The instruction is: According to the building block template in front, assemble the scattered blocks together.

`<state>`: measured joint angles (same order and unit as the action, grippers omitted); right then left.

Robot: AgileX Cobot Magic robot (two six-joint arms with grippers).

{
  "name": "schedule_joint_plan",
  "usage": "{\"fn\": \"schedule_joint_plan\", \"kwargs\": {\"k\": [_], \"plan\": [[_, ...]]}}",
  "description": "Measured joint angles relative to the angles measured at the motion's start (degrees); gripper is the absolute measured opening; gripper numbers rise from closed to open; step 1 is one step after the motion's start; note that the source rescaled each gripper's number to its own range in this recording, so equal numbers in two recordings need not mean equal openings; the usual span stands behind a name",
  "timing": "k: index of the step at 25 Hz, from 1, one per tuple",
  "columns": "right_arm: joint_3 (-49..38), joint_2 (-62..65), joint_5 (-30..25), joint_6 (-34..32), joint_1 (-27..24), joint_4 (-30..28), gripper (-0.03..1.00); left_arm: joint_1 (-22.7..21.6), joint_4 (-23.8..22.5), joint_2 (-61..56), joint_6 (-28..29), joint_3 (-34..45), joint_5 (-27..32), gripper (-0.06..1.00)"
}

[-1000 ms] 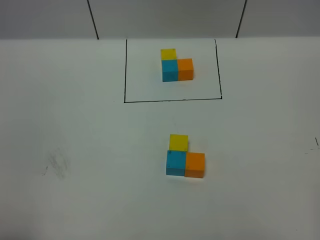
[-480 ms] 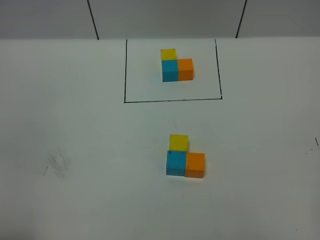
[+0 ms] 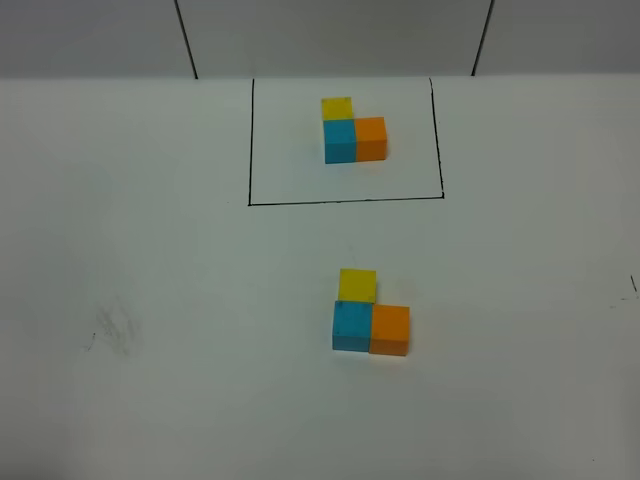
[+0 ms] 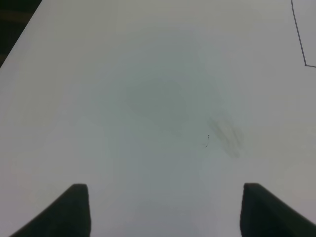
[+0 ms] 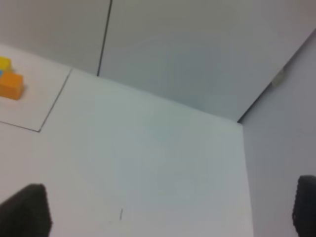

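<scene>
The building block template (image 3: 340, 140) lies at the back of the table: yellow, cyan and orange cubes in an L inside a black drawn rectangle (image 3: 345, 200). Nearer the front, the scattered blocks touch in the same L: yellow (image 3: 357, 284) behind cyan (image 3: 351, 326), and orange (image 3: 390, 330) to cyan's right. Neither gripper shows in the exterior high view. My left gripper (image 4: 165, 210) is open over bare table. My right gripper (image 5: 165, 207) is open too, with nothing between its fingers; its view catches the template's orange cube (image 5: 11, 86) at the edge.
A grey smudge (image 3: 115, 330) marks the white table at front left, also seen in the left wrist view as a smudge (image 4: 227, 138). A wall with black seams (image 3: 185, 40) rises behind the table. The table's right edge (image 5: 244, 163) shows in the right wrist view.
</scene>
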<state>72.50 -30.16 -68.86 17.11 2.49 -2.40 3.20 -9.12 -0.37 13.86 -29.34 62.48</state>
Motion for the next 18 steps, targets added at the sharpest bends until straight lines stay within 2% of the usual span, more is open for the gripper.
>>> {"fn": "schedule_joint_plan", "kwargs": {"k": [7, 13, 18], "plan": [[-14.38, 13.82, 7.33, 0.48, 0.00, 6.86, 0.98, 0.00, 0.00, 0.00, 0.00, 0.00, 0.00, 0.45], [-21.64, 20.00, 8.10, 0.21, 1.42, 8.68, 0.97, 0.00, 0.00, 0.00, 0.00, 0.00, 0.00, 0.45], [-27.28, 22.33, 7.90, -3.30, 2.32, 7.66, 0.95, 0.00, 0.00, 0.00, 0.00, 0.00, 0.00, 0.45]]}}
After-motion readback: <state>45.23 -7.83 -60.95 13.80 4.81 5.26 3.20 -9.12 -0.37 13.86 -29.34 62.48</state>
